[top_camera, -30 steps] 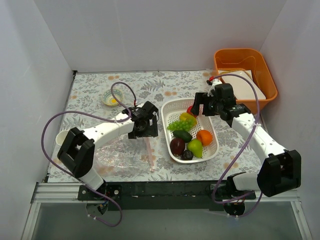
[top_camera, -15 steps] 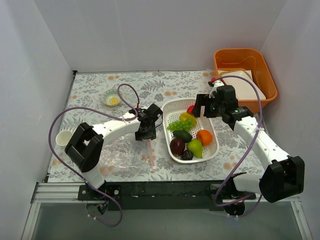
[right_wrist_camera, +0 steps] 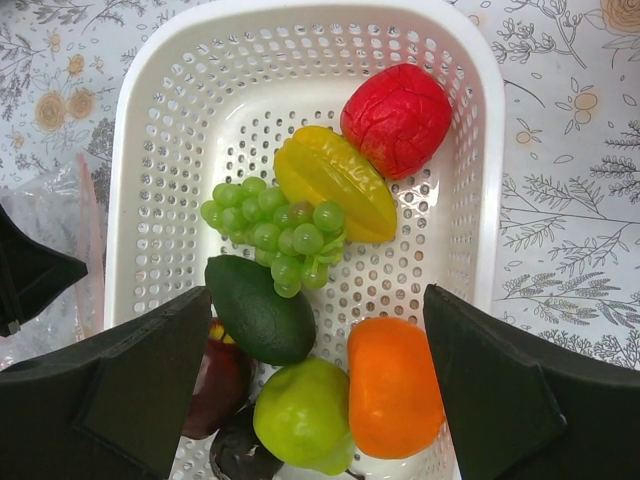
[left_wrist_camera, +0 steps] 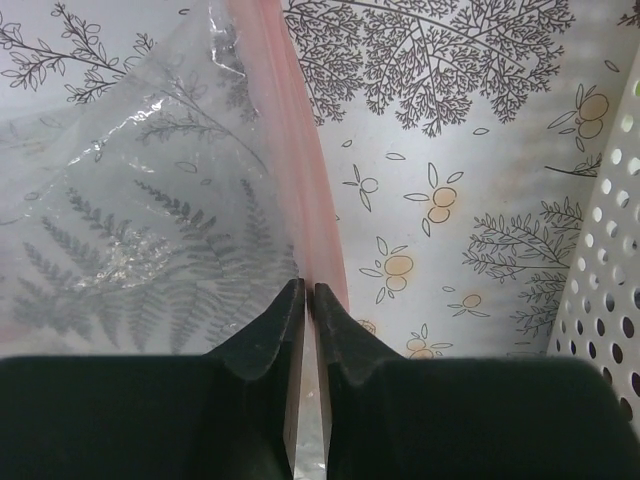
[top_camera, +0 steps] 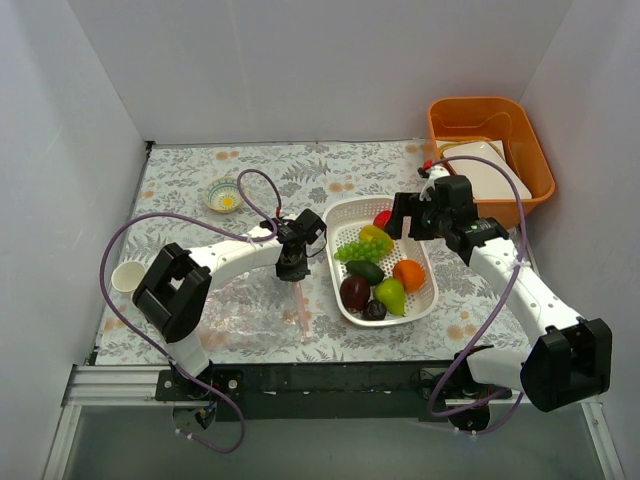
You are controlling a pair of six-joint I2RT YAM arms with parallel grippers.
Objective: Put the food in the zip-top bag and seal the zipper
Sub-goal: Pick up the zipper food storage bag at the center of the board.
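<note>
The zip-top bag (top_camera: 245,312) lies flat at the front left, its pink zipper (top_camera: 300,305) along the edge nearest the basket. My left gripper (top_camera: 293,268) is shut on the far end of the bag's mouth. In the left wrist view its jaws (left_wrist_camera: 308,290) pinch the zipper (left_wrist_camera: 285,130) itself. The food sits in a white perforated basket (top_camera: 432,290): red apple (right_wrist_camera: 397,118), yellow piece (right_wrist_camera: 335,195), grapes (right_wrist_camera: 275,230), avocado (right_wrist_camera: 260,308), orange (right_wrist_camera: 393,385), pear (right_wrist_camera: 303,415). My right gripper (right_wrist_camera: 318,300) hovers open above them, holding nothing.
An orange bin (top_camera: 530,150) with a white item inside stands at the back right. A small bowl (top_camera: 225,195) sits at the back left and a white cup (top_camera: 127,275) at the left edge. White walls enclose the table.
My left gripper slid a little toward the basket, came down on the bag's mouth and closed on it. The right gripper barely moved and stayed open.
</note>
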